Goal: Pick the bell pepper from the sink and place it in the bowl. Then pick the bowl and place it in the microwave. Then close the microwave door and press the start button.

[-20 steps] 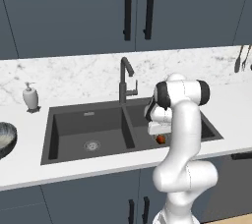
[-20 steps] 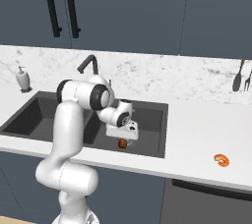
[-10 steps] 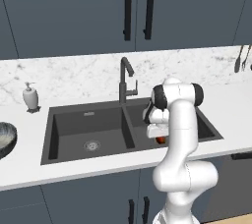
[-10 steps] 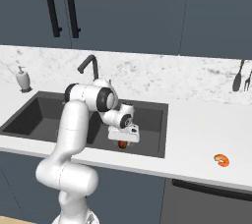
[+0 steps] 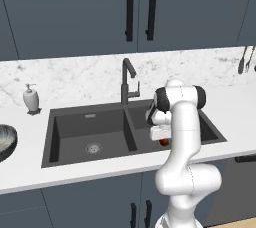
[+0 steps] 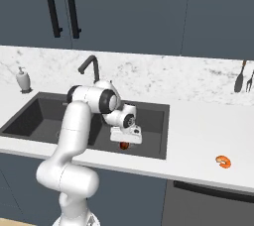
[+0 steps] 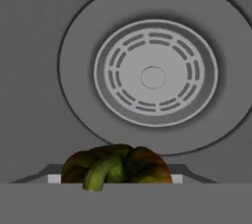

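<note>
The sink (image 5: 90,137) lies open from above, its left basin floor bare around the drain (image 5: 93,147). The faucet (image 5: 128,82) rises at the back over the divider and blocks a straight pass there. The right basin's walls hem in the bell pepper (image 6: 124,145).

Below my wrist the orange-red bell pepper (image 7: 117,167) sits stem-up in the dark sink's (image 5: 90,132) right basin; my bowl (image 5: 6,142) rests on the counter, far left.
</note>
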Motion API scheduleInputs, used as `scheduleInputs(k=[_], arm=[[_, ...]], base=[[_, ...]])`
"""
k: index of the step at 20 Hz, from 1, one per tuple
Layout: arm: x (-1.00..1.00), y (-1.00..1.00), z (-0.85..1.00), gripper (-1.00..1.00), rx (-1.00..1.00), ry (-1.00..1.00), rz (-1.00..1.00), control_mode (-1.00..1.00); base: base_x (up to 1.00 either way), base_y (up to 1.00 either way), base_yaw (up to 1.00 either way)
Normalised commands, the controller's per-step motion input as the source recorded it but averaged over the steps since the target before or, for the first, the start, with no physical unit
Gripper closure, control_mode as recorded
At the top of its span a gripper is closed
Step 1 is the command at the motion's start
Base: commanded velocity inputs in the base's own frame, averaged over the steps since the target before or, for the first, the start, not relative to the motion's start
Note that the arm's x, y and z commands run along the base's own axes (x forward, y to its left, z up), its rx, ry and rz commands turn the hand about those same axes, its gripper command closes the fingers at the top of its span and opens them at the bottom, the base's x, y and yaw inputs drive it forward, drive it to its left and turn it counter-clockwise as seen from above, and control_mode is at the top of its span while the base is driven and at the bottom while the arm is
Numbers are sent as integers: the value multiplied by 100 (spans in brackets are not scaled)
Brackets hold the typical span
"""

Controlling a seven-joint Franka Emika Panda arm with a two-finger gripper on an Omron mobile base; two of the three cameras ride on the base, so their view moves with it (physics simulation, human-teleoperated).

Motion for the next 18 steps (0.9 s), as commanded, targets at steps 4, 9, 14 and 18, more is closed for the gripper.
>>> scheduleInputs(k=[4, 9, 14, 18], arm=[[-64, 0, 56, 100, 0, -15, 0, -100], [-22, 0, 89, 100, 0, -32, 0, -100], [-13, 0, 91, 100, 0, -34, 0, -100], [-28, 0, 100, 100, 0, -24, 0, -100]], base=[[0, 0, 0], [0, 0, 0], [0, 0, 0], [0, 0, 0]])
